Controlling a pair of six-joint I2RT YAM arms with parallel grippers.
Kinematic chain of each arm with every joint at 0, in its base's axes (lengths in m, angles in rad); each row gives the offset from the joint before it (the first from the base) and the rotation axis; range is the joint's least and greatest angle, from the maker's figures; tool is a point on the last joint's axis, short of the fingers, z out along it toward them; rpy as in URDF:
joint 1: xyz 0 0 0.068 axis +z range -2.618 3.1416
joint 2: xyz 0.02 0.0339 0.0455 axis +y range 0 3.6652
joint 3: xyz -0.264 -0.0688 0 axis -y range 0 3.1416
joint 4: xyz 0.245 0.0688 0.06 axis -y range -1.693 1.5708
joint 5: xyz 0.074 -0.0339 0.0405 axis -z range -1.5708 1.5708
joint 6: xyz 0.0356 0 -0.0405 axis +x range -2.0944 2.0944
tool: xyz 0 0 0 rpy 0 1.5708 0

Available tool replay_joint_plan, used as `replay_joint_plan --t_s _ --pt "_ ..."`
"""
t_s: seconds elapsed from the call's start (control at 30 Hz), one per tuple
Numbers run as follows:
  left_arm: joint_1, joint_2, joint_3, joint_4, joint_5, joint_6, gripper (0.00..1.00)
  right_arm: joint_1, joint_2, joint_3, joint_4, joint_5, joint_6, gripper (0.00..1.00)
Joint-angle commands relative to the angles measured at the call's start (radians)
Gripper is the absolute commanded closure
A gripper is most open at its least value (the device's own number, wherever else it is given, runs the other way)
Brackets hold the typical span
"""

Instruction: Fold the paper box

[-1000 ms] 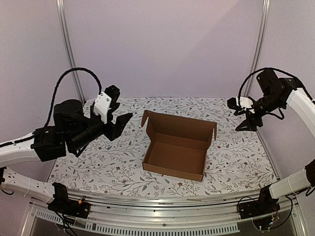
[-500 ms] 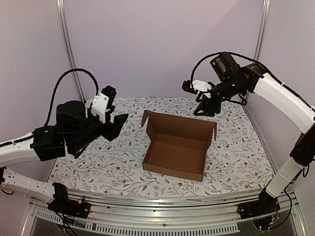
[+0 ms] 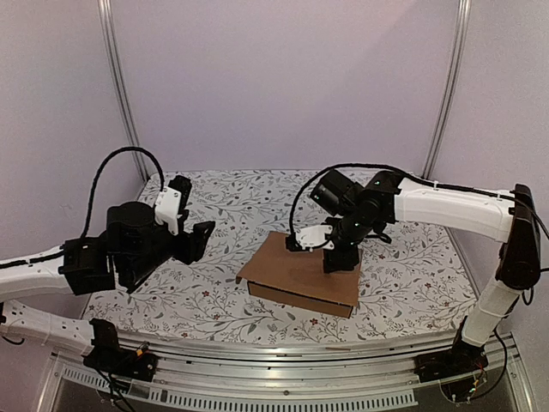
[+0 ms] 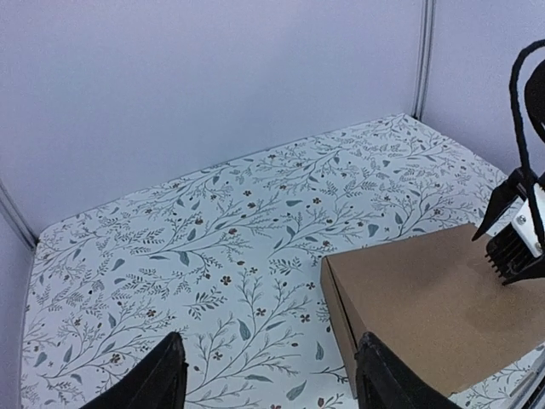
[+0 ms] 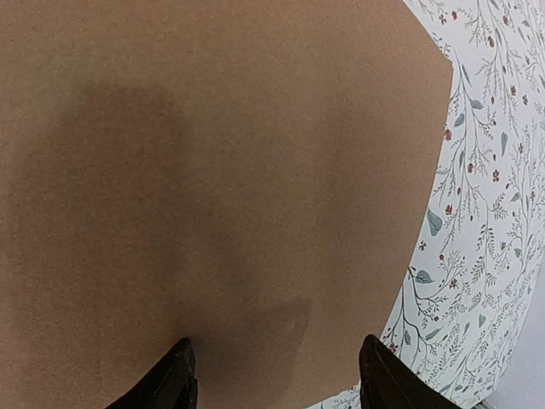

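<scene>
The paper box (image 3: pixel 287 273) is a shallow brown cardboard mailer lying in the middle of the table with its lid down flat. My right gripper (image 3: pixel 338 258) points down onto the right part of the lid, jaws open, nothing between them. In the right wrist view the brown lid (image 5: pixel 213 170) fills most of the frame and the right gripper (image 5: pixel 277 379) sits just over it, casting a shadow. My left gripper (image 3: pixel 194 238) hovers open left of the box, apart from it. The left wrist view has the left gripper (image 4: pixel 268 383) over the cloth, the box (image 4: pixel 434 298) at right and the right gripper (image 4: pixel 513 244) on the lid.
A floral tablecloth (image 3: pixel 214 296) covers the table. Purple walls with metal posts (image 3: pixel 123 94) close in the back and sides. An aluminium rail (image 3: pixel 283 360) runs along the near edge by the arm bases.
The right arm swung in from the far right and came down over the box. The lid, upright before, now lies shut. The left gripper dropped slightly and widened a little.
</scene>
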Motion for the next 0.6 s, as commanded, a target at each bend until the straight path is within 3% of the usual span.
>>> replay_joint_plan --t_s 0.0,0.3,0.57 --pt "0.059 0.140 -0.016 0.072 0.134 -0.125 0.31 -0.004 0.058 -0.027 0.064 0.048 -0.004 0.36" --pt "0.130 0.547 0.225 0.039 0.317 -0.138 0.32 -0.010 0.147 -0.095 0.117 0.045 0.039 0.35" --pt "0.131 0.657 0.119 0.172 0.460 -0.224 0.38 -0.082 0.112 -0.108 0.112 -0.119 0.090 0.36"
